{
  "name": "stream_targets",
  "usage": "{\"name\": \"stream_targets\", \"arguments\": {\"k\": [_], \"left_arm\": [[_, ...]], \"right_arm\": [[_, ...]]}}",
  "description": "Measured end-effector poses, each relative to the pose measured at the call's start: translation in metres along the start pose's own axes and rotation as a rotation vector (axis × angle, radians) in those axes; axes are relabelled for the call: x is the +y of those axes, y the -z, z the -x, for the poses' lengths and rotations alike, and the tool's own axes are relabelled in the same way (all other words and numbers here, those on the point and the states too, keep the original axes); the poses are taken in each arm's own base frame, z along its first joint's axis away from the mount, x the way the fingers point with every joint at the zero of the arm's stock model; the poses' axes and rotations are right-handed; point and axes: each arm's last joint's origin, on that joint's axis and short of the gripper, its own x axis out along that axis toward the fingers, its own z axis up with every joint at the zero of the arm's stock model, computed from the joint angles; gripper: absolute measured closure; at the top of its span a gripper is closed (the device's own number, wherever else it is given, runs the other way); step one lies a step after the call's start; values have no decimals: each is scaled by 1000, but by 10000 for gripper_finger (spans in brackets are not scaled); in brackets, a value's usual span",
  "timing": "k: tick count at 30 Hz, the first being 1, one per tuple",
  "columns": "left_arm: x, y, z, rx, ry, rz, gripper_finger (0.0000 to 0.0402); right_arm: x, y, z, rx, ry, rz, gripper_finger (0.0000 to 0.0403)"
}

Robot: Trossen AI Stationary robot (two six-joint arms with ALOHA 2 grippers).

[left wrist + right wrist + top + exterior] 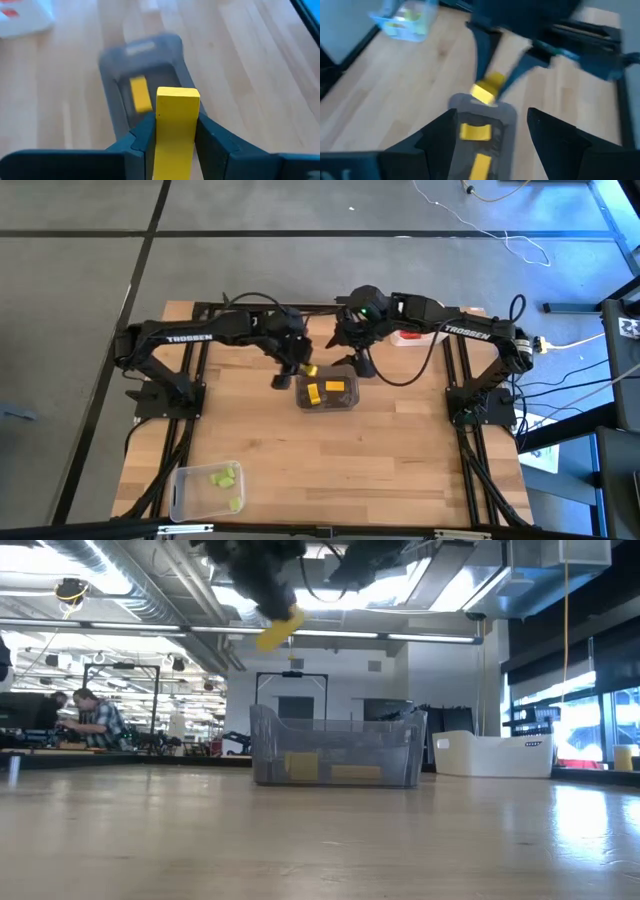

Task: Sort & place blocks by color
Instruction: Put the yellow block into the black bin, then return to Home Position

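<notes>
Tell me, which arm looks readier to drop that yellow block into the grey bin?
The left. Its pincer is shut on the yellow block and hangs above the grey bin, which holds two yellow blocks. The right pincer hangs open and empty nearby.

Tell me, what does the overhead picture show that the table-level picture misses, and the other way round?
Only the overhead view shows the clear bin of green blocks at the table's near corner, and both arms whole.

Only the table-level view shows the room behind, with a person at a desk.

Both show the left tool gripping a yellow block above the grey bin, which already holds yellow blocks.
</notes>
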Motion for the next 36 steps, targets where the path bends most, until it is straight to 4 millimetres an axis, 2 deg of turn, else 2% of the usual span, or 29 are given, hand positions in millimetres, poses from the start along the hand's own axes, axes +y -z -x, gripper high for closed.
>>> {"name": "stream_targets", "arguments": {"k": [4,8,10,17,23,29,36], "left_arm": [[5,-4,-20,-23,-29,48,302],[10,0,-51,13,-12,96,302],[12,1,-68,14,-3,105,302],[9,10,-106,73,33,121,301],[0,16,-124,135,30,120,281],[-3,19,-136,155,-4,120,275],[-2,20,-139,160,-27,115,280]], "right_arm": [[4,2,2,0,-83,-20,161],[11,3,10,-7,-163,-30,161],[15,2,15,-3,-171,-30,161],[30,-3,35,-26,-178,-4,161],[38,-6,50,-58,-171,18,161],[38,-5,51,-41,-159,13,161],[38,-5,51,-40,-159,10,161]]}}
